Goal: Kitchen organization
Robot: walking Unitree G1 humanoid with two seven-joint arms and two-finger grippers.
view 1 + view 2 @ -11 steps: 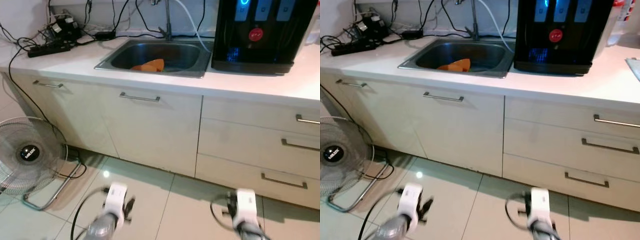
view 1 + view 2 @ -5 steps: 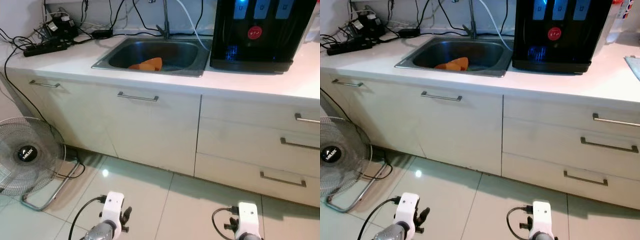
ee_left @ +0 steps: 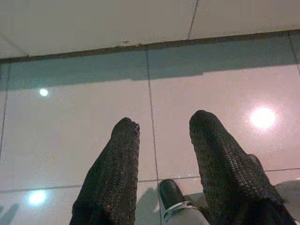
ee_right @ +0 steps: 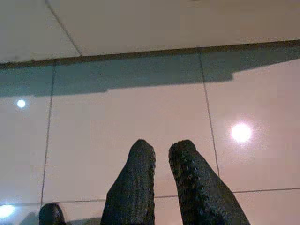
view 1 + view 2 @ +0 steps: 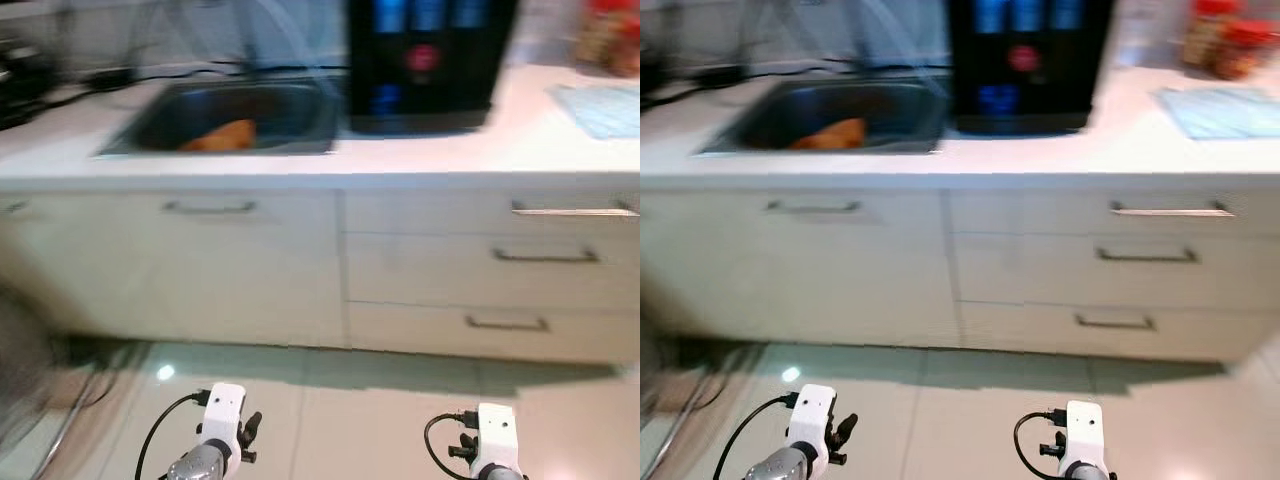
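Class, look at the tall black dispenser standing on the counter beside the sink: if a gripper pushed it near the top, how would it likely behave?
The black dispenser is tall on a narrower base, so a push up high would probably tip it rather than slide it. Its bulk suggests it is heavy and rigid, not floppy. Its glossy front probably offers the fingers little grip. The blur hides any feet.

— Any legible markings to record?
— None. The head views are blurred. The black dispenser [image 5: 425, 62] on the bench [image 5: 560, 140] carries a red round badge and blue lit panels, but no characters can be read. The jars [image 5: 1225, 42] show red lids, also no legible characters.
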